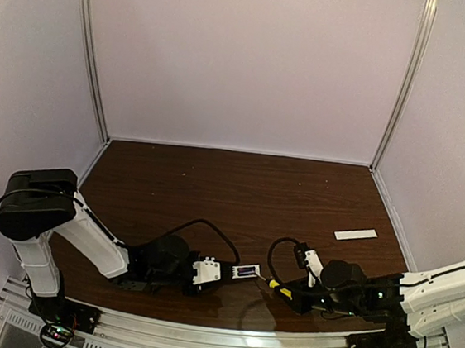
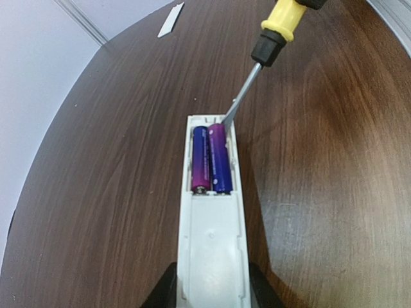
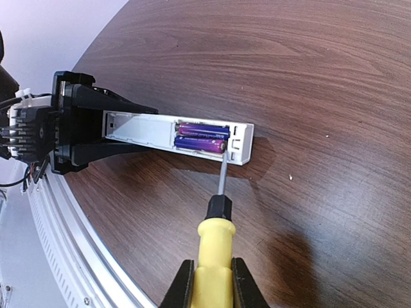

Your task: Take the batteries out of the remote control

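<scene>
Dark wooden tabletop (image 1: 215,180), near edge: two purple-blue batteries (image 2: 212,160) sit side by side in the open white remote control (image 2: 212,250), clamped at its other end by the left gripper (image 2: 213,290). The right gripper (image 3: 214,282) pinches a yellow-handled screwdriver (image 3: 215,244), tip at one battery's end. A white cover strip (image 1: 355,234) lies well apart.

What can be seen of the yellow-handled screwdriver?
The yellow-handled screwdriver has a yellow plastic-looking grip, a black collar and a thin grey metal shaft. The right jaws clamp its handle. It slants down, its tip at the end of one purple-blue cylindrical battery inside the open slim white remote control.
</scene>
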Robot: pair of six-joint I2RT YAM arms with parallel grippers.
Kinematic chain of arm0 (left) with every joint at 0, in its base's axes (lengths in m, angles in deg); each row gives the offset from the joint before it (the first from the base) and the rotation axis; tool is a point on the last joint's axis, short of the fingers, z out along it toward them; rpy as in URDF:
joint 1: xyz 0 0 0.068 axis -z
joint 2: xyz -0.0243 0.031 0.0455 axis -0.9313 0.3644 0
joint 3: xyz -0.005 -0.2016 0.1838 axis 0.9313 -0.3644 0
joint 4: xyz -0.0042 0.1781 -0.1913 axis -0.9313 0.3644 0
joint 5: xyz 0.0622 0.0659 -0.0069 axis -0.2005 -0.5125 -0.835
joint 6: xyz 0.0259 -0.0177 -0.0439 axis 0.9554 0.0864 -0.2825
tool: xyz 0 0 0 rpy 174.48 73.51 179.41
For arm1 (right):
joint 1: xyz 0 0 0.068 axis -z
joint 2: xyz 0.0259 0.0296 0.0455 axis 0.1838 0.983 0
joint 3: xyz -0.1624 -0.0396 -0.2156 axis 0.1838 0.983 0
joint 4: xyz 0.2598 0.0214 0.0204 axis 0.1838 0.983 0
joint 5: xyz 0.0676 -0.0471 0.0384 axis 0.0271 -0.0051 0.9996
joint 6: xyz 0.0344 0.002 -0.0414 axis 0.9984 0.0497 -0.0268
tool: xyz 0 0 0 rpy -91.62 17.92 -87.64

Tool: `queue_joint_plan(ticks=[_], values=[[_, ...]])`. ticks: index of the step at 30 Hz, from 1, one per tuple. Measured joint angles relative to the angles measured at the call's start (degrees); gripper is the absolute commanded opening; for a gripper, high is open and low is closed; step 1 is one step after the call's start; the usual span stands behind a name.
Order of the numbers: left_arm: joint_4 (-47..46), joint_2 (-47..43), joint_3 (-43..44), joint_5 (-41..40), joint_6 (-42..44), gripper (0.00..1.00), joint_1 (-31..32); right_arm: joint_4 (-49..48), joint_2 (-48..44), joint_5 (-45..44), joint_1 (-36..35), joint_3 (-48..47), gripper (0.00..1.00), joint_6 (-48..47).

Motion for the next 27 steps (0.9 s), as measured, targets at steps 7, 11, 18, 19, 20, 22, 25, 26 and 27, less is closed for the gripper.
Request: queue_joint_plan(ticks=[7, 11, 18, 19, 20, 22, 25, 26, 27], values=[[0.0, -0.3, -0.4, 0.2, 0.0, 0.00, 0.0, -0.1, -0.2, 0.3, 0.0, 0.1, 0.00, 0.0], [-0.4, -0.7, -1.1, 1.4, 0.0, 0.00, 0.0, -0.1, -2.2, 1.6, 0.0, 1.3, 0.00, -0.1], [-0.3, -2.1, -2.6, 5.3, 0.0, 0.00, 0.0, 0.4, -7.3, 4.9, -0.1, 3.9, 0.00, -0.7], [-0.3, -2.2, -2.7, 5.6, -0.1, 0.00, 0.0, 0.7, -7.6, 5.1, -0.1, 3.9, 0.00, -0.7], [-0.2, -2.2, -2.7, 5.7, -0.1, 0.00, 0.0, 0.9, -7.8, 5.2, -0.1, 4.0, 0.00, -0.8], [-0.1, -2.3, -2.7, 5.9, -0.1, 0.00, 0.0, 1.0, -7.8, 5.4, -0.1, 4.0, 0.00, -0.9], [0.0, -2.3, -2.7, 5.9, -0.2, 0.00, 0.0, 1.0, -7.8, 5.5, -0.1, 4.0, 0.00, -0.9], [0.0, -2.3, -2.7, 5.9, -0.2, 0.00, 0.0, 1.0, -7.7, 5.5, -0.1, 4.0, 0.00, -0.9], [0.0, -2.3, -2.7, 5.9, -0.2, 0.00, 0.0, 1.0, -7.6, 5.5, -0.1, 4.0, 0.00, -0.9]])
